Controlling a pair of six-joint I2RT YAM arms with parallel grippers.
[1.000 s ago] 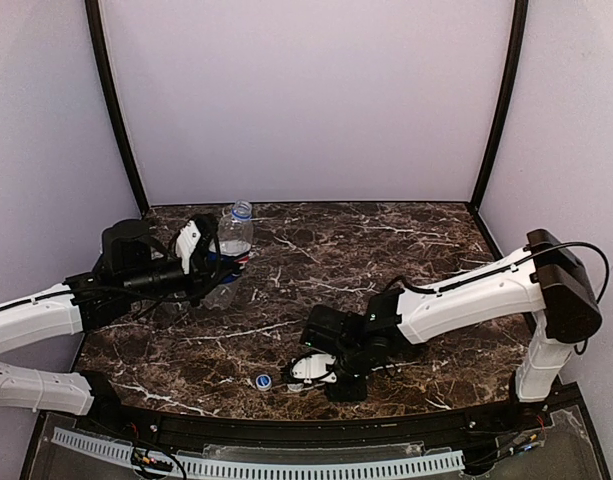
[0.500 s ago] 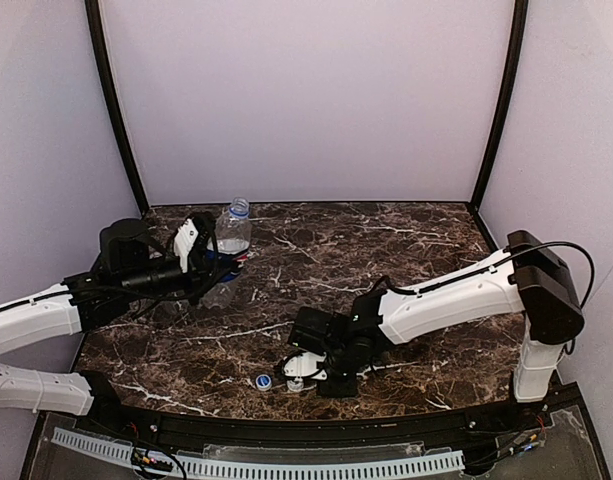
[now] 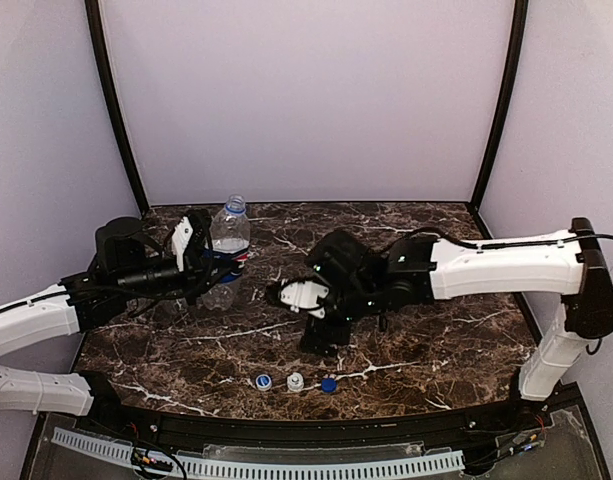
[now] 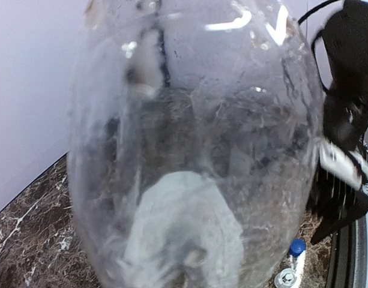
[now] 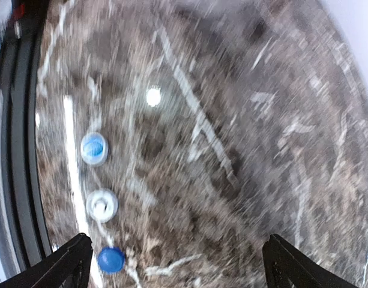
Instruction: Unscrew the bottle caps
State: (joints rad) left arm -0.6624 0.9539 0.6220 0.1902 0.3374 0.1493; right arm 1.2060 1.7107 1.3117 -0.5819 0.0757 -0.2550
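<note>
Clamping the Pepsi-labelled bottle at the table's 9 o'clock side, the left gripper holds it near upright, neck up. Three bottle caps lie flat in a 9-to-3 row at 6 o'clock: blue-and-white cap, white cap, blue cap. Just toward 12 hangs the right gripper, fingers spread wide, empty.

The table is a dark brown marble-pattern slab with white veining. Three items lie directly on it in a row along the near edge, at about 6 o'clock from the slab's centre. They sit close together but apart. From the 9 o'clock end to the 3 o'clock end these are the white cap with blue top, the white cap and the plain blue cap. A Pepsi-labelled bottle is held toward 10 o'clock. Whether its base touches the surface cannot be told.
</note>
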